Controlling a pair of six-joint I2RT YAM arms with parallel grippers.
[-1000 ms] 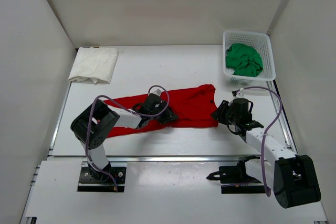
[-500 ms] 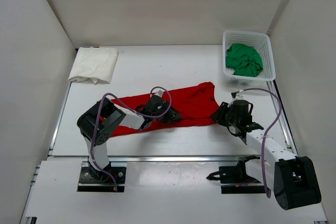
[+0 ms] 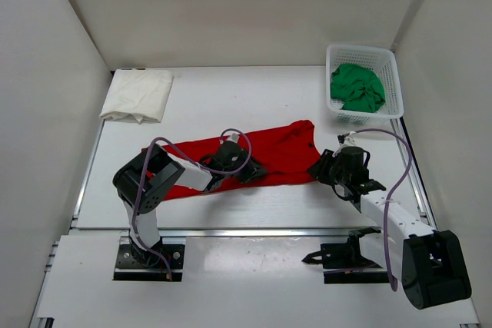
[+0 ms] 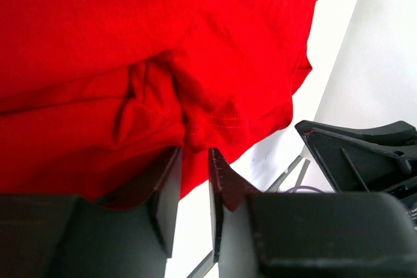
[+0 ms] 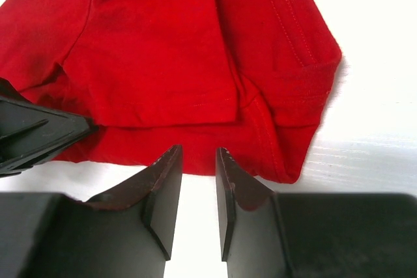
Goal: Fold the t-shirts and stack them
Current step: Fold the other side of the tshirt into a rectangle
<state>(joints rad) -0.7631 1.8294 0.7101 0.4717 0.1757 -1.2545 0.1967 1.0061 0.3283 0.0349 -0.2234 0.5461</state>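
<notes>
As the scene is viewed from above, the red t-shirt (image 3: 280, 155) is found spread lengthwise across the middle of the table (image 3: 231, 105), its right end a little farther than its left. The left gripper (image 3: 252, 172) is set on its near edge, and the right gripper (image 3: 317, 168) at its near right corner. The cream-white t-shirt (image 3: 138, 94) is laid folded at the far left, well apart; the green t-shirt (image 3: 356, 86) is heaped in the white basket (image 3: 361, 50) at the far right. From the left wrist, the fingers are seen apart over the edge of the red cloth, creases running to their tips. From the right wrist, the fingertips (image 5: 163, 180) are held narrowly apart at the flat hem; whether it is nipped cannot be told.
</notes>
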